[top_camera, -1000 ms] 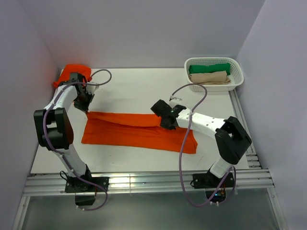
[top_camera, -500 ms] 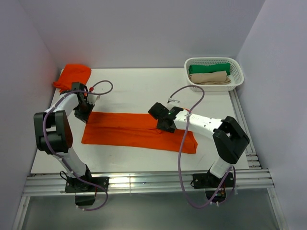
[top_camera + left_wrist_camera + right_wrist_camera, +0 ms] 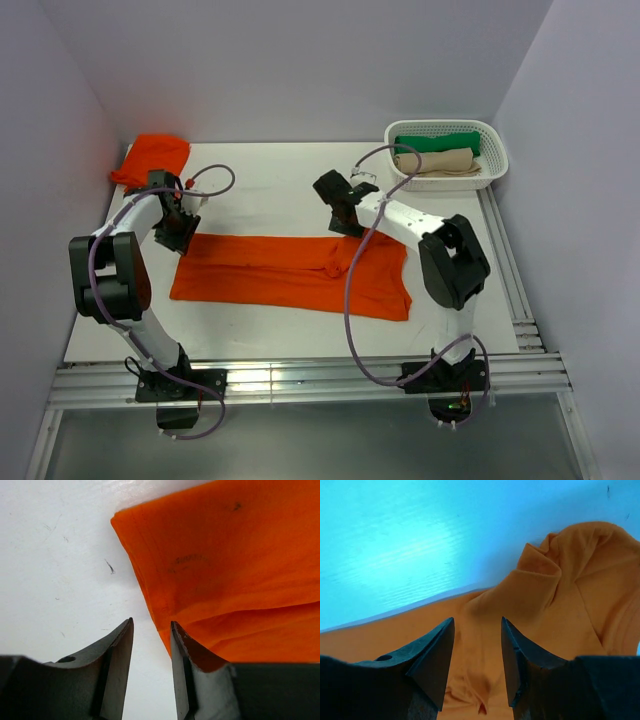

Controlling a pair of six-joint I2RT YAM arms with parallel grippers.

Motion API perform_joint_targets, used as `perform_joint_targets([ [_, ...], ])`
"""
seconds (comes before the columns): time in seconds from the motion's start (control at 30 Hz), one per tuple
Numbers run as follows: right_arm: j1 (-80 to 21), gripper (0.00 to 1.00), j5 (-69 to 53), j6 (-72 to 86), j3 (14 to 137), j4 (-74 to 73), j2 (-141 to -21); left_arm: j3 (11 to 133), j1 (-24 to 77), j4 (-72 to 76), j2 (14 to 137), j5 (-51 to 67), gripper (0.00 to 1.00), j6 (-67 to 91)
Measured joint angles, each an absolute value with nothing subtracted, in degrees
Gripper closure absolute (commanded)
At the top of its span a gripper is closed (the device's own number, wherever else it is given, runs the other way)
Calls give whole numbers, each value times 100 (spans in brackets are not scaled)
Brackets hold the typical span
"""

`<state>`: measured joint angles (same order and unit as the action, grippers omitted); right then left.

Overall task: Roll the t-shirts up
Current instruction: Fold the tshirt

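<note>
T-shirt [image 3: 290,272] flat on table, left fingers [image 3: 180,655] at its corner, nothing gripped

Matt orange cloth t-shirt [image 3: 290,272] (soft, creased) on smooth white table [image 3: 270,185], faintly scuffed

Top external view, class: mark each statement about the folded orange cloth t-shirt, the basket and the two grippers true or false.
1. The folded orange cloth t-shirt lies flat on the white table. True.
2. The white plastic mesh basket is empty. False: it holds green and beige cloth.
3. The left gripper clamps the shirt. False: its jaws stand apart at the shirt's edge, holding nothing.
4. A second orange cloth bundle sits at the far left corner. True.
5. The right gripper is open. True.
</note>
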<state>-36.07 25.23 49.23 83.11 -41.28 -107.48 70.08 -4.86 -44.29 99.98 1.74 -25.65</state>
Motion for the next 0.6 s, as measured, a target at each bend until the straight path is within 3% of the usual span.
perform_joint_targets([
  [0.13, -3533, 54, 2453, 4786, 8475, -4206, -11205, 7063, -491, -4423, 9998, 180, 59, -2565],
  [0.23, -3520, 69, 2436, 4735, 8477, -4235, -11334, 7067, -493, -4423, 9998, 183, 60, -2565],
  [0.43, -3520, 88, 2434, 4768, 8246, -4160, -11268, 7067, -493, -4423, 9998, 183, 61, -2565],
  [0.6, -3520, 95, 2429, 4853, 7734, -4121, -10916, 7067, -493, -4421, 9998, 185, 64, -2563],
])
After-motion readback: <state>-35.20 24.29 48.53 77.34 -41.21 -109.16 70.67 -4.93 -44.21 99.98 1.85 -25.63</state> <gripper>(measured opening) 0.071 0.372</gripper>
